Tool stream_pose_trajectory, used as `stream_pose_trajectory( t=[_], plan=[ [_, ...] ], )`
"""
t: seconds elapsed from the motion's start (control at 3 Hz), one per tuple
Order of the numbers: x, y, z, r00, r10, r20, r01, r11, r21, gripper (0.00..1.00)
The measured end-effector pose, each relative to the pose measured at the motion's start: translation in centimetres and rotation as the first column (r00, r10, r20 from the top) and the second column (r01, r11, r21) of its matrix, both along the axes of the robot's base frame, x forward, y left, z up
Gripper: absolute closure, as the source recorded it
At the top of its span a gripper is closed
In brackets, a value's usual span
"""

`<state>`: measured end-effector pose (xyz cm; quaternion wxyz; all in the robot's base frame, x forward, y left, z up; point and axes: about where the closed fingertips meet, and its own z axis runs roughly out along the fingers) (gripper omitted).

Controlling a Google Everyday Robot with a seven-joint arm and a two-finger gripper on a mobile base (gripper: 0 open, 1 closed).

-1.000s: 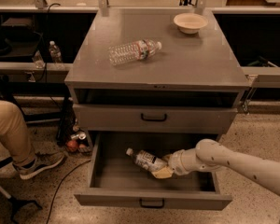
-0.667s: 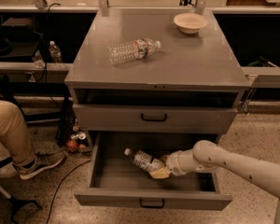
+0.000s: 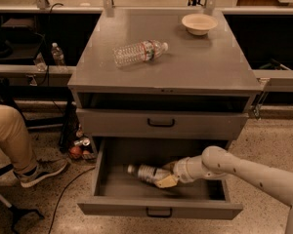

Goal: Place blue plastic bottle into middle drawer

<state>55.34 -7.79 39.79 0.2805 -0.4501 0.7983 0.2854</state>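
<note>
- Grey metal cabinet (image 3: 195,72) fills the centre of the view, its top seen from above.
- Middle drawer (image 3: 118,207), the lowest one, is pulled fully out toward the near edge; black handle on its front.
- Upper drawer (image 3: 112,123) above it is closed; an open slot sits between it and the cabinet top.
- White arm (image 3: 256,173) enters from the lower right corner and reaches over the right edge into the middle drawer.
- Person's tan trouser leg (image 3: 9,133) and grey shoe (image 3: 41,171) at the left edge, on the floor.
- Clear bottle (image 3: 136,52) lies on its side on the cabinet top, left of centre, cap toward the right.
- Blue bottle (image 3: 146,172) lies inside the middle drawer, near its centre, cap toward the left edge.
- Bowl (image 3: 199,23) stands near the far right corner of the cabinet top.
- Gripper (image 3: 164,175) is inside the middle drawer, at the blue bottle's right end; tan fingers (image 3: 167,181) are opening to release the blue bottle's body.
- Cans (image 3: 80,147) on the floor by the cabinet's left side.
</note>
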Motion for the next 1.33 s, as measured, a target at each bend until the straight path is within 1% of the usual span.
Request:
stream_pose_trajectory(
  t=[0.33,0.67,1.0,1.33],
  plan=[
    [0.1,-0.4,0.3,1.0,-0.007,0.005,0.007,1.0,0.0,0.0],
    [0.8,-3.0,1.9,0.9984,-0.054,0.014,0.053,0.998,0.037,0.0],
    [1.6,-7.1,4.9,0.9923,-0.116,0.042,0.113,0.991,0.073,0.0],
    [1.4,-8.3,5.1,0.9899,-0.135,0.042,0.132,0.988,0.077,0.0]
  ],
)
